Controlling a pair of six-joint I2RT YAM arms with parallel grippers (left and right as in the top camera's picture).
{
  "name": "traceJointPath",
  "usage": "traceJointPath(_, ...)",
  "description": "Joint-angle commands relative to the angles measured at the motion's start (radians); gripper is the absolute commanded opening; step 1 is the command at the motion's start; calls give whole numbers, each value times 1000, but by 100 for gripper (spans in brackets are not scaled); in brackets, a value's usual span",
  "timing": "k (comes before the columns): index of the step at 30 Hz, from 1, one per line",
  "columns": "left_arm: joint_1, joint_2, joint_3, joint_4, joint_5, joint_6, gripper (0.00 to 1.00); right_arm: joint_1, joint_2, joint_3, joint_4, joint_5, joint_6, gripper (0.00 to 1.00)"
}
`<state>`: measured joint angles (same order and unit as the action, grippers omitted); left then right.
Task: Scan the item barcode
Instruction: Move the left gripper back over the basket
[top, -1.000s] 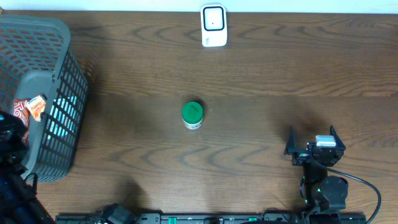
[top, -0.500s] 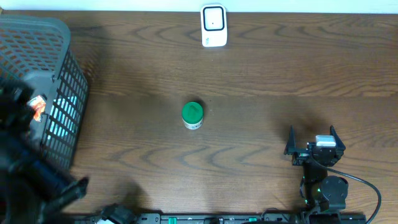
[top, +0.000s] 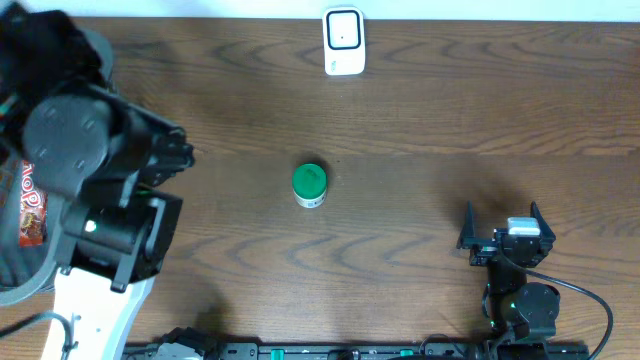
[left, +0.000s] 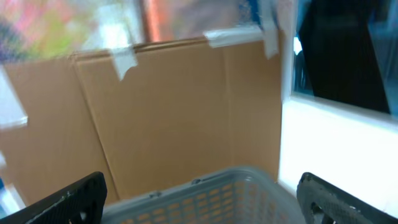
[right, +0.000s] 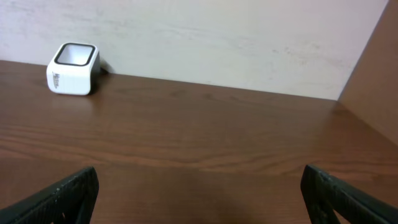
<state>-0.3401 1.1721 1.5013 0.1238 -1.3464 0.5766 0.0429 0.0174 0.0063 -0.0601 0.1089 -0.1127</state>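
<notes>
overhead view: the green-lidded jar (top: 309, 184) stands upright on the wooden table (top: 420, 120), just left of frame centre and clear of both arms. the label below the lid is too small to read. the white scanner (top: 343, 41) sits at the top centre of the frame, close to the far table edge and well apart from the jar.

left side: the left arm (top: 100, 190) fills the upper left and middle left of the overhead frame, raised toward the camera. a red and white packet (top: 28, 205) shows at the left edge, partly covered by the arm. in the left wrist view the left pincer (left: 202, 208) has its fingers (left: 68, 202) wide apart at the two bottom corners with nothing between them. the rim of a grey mesh basket (left: 205, 186) appears at bottom centre, with a cardboard panel (left: 174, 112) behind it. this view is blurred.

right side: the right pincer (top: 502, 208) rests low in the lower right of the overhead frame, fingers spread and empty, well apart from the jar. in the right wrist view both fingers stand at the bottom corners with bare table between them. the scanner appears at the upper left of that view, against the pale wall (right: 236, 37). the jar does not show in either wrist view.
</notes>
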Motion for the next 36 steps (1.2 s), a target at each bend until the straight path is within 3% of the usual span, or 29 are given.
traceJointPath(1,-36,18,23,-155,161,54,98,-10,-4,-1,-3,9,11,99)
traceJointPath(6,-89,23,23,-547,499,-94,98,-10,-4,-1,-3,9,11,99)
traceJointPath(11,-56,16,48,-764,884,-224,98,-10,-4,-1,-3,9,11,99)
traceJointPath(15,47,18,127,-899,1176,-235,98,-10,-4,-1,-3,9,11,99)
traceJointPath(19,249,28,248,-977,1416,-277,98,-10,-4,-1,-3,9,11,99)
traceJointPath(24,585,77,350,-988,1551,-477,98,-10,-4,-1,-3,9,11,99)
traceJointPath(28,813,147,353,-990,1571,-812,98,-10,-4,-1,-3,9,11,99)
traceJointPath(33,994,273,353,-1116,1571,-1205,98,-10,-4,-1,-3,9,11,99)
traceJointPath(35,1026,325,353,-1156,1571,-1246,96,-10,-4,-1,-3,9,11,99)
traceJointPath(36,1038,355,352,-1168,1570,-1244,89,-10,-4,-1,-3,9,11,99)
